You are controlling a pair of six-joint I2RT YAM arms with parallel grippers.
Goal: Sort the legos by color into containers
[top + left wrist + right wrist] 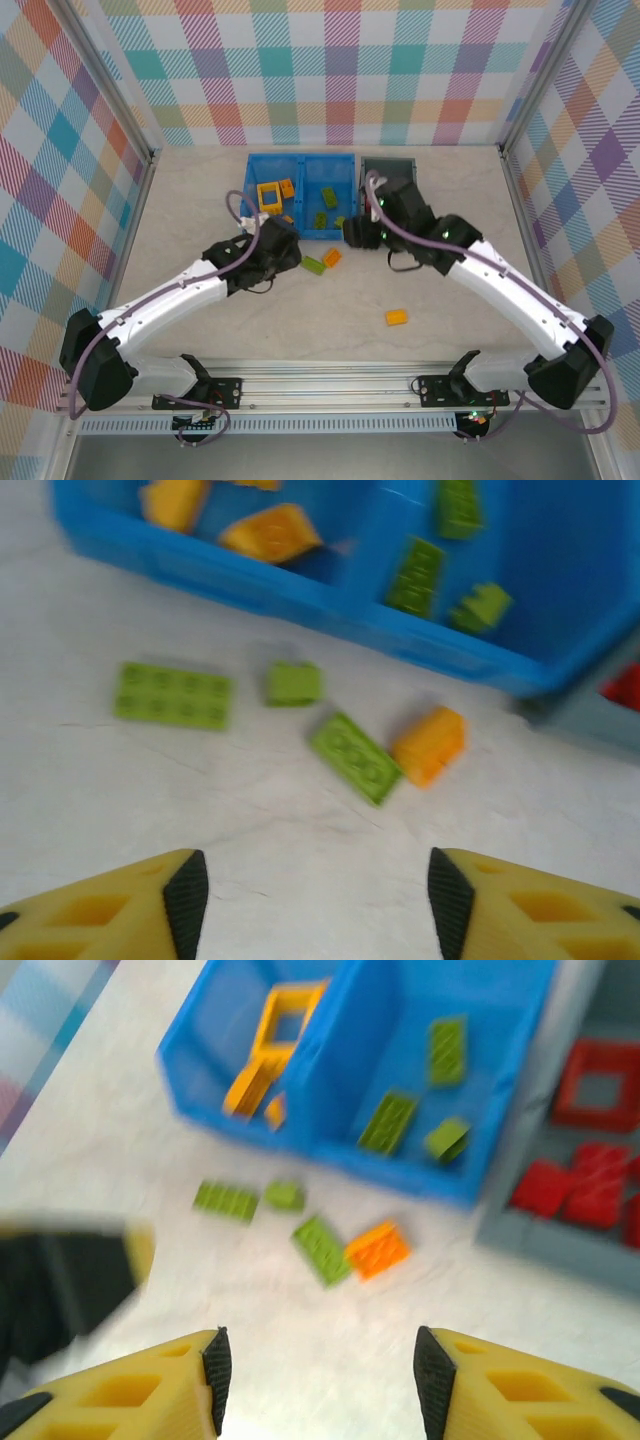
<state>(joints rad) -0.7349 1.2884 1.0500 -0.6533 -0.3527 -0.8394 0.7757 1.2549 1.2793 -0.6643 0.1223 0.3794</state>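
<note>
Four loose legos lie in front of the blue bin (pixel 250 598): a flat green brick (pixel 173 695), a small green one (pixel 294 683), a slanted green brick (pixel 355 757) and an orange brick (pixel 430 745) touching it. My left gripper (pixel 310 900) is open above bare table, short of them. My right gripper (pixel 320 1380) is also open and empty, facing the same green brick (pixel 321 1250) and orange brick (pixel 378 1249). The blue bin (pixel 400 1165) holds yellow pieces on the left and green ones on the right. The grey bin (pixel 560 1245) holds red bricks (pixel 575 1185).
From above, the two grippers (pixel 285 250) (pixel 357 233) stand close together at the blue bin's (pixel 300 154) front edge. Another orange brick (pixel 397 317) lies alone nearer the arm bases. Checked walls enclose the table on three sides.
</note>
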